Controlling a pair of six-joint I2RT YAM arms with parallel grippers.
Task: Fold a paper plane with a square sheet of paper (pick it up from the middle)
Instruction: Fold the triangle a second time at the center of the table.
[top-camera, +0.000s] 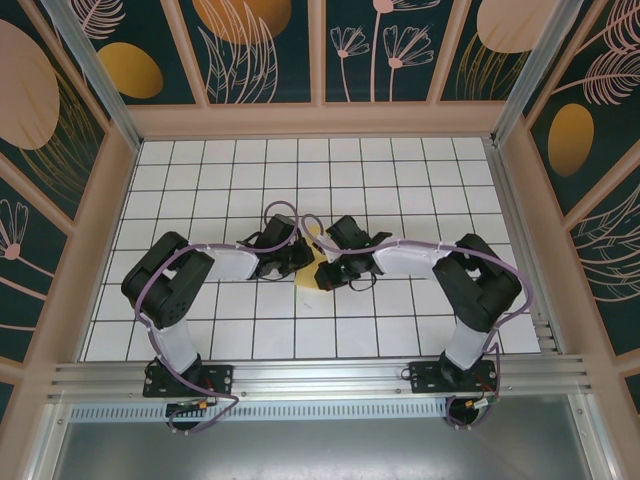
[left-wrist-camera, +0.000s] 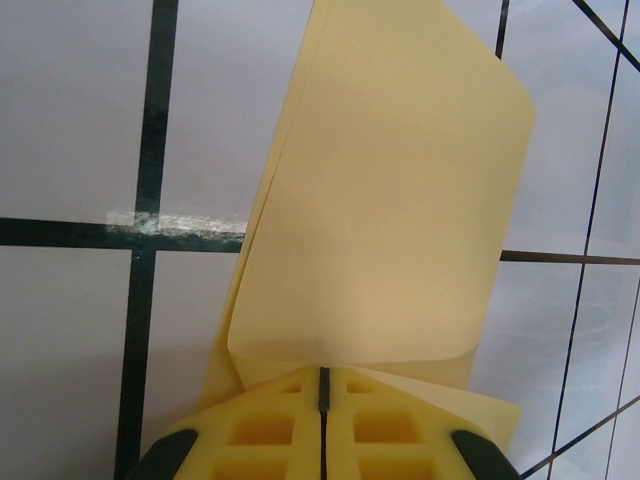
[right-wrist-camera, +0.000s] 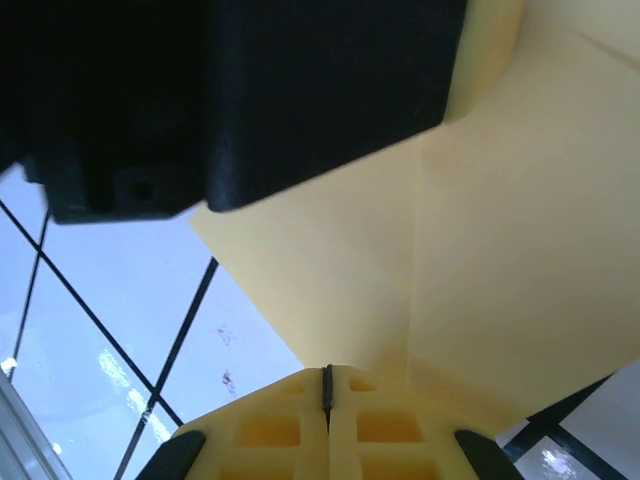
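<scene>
From above, the two arms are seen bent inward over the middle of the table (top-camera: 400, 180). The left gripper (top-camera: 303, 268) and the right gripper (top-camera: 337, 275) are brought almost tip to tip. The paper (top-camera: 316, 281) is seen as a small yellow patch between them, over the central tiles.

In the left wrist view, the left gripper (left-wrist-camera: 323, 392) is seen clenched, its yellow fingers (left-wrist-camera: 262, 432) pressed together along a thin dark seam. The paper (left-wrist-camera: 390, 200) is pinched at their tips. It is folded over on itself in layers, with a rounded bend near the fingers and one curled upper corner. White tiles and dark grid lines are seen behind it.

In the right wrist view, the right gripper (right-wrist-camera: 327, 388) is likewise clamped on the paper (right-wrist-camera: 500, 260), and a crease is seen running up from its tips. The top of the paper is partly covered by a black housing (right-wrist-camera: 230, 90).
</scene>
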